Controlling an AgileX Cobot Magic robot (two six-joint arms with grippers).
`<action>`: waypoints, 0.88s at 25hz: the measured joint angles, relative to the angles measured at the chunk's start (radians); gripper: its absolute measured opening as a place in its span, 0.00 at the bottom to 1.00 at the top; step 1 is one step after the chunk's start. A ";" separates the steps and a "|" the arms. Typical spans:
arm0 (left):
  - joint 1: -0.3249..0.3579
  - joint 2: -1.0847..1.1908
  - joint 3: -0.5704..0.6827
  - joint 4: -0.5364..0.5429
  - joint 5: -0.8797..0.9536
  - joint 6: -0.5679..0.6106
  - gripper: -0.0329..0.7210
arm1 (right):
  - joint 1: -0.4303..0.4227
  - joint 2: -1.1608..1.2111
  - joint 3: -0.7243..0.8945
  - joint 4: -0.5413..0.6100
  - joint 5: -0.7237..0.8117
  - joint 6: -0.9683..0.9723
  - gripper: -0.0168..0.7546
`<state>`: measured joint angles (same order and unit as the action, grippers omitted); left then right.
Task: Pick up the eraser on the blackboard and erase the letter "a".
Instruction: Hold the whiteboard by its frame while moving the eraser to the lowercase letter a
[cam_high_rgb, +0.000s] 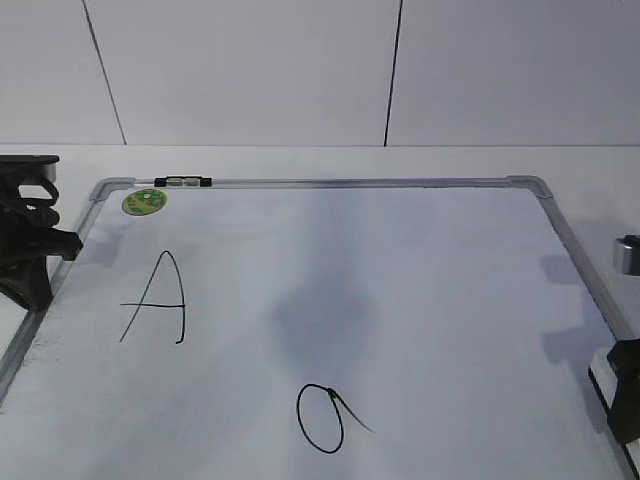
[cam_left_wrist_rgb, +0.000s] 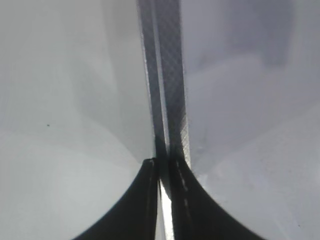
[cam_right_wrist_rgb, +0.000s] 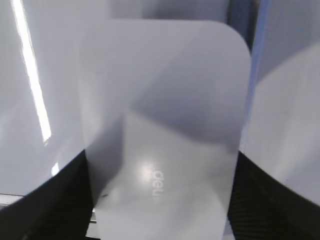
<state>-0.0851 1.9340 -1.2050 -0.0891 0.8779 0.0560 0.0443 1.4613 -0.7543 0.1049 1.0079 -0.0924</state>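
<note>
Grasp step: your right gripper (cam_right_wrist_rgb: 160, 200) brackets the white rounded plastic eraser (cam_right_wrist_rgb: 165, 115); next, sweep it toward 9 o'clock onto the black looped "a" (cam_high_rgb: 322, 418).

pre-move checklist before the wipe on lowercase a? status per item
1. Eraser between the right gripper fingers: ok, a finger sits against each side in the right wrist view.
2. Grip firm: cannot tell, contact pressure not visible.
3. Letter a still unwiped: ok, loop and tail intact near the board's front edge.
4. Capital A out of the wipe path: ok, it sits well to the left of the a.
5. Left gripper clear of the writing: ok, shut at the frame on the board's left edge.
6. Eraser lifted off the board: cannot tell.
</note>
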 joint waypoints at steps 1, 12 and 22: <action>0.000 0.000 0.000 0.000 0.000 0.000 0.08 | 0.000 0.000 0.000 0.002 0.000 0.000 0.74; 0.000 0.000 0.000 0.000 0.000 0.000 0.08 | 0.123 0.002 -0.105 0.071 0.008 -0.012 0.74; 0.000 0.000 0.000 0.000 -0.002 0.000 0.08 | 0.445 0.159 -0.306 -0.034 0.008 0.158 0.74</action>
<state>-0.0851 1.9340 -1.2050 -0.0891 0.8763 0.0560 0.4896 1.6204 -1.0604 0.0712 1.0161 0.0651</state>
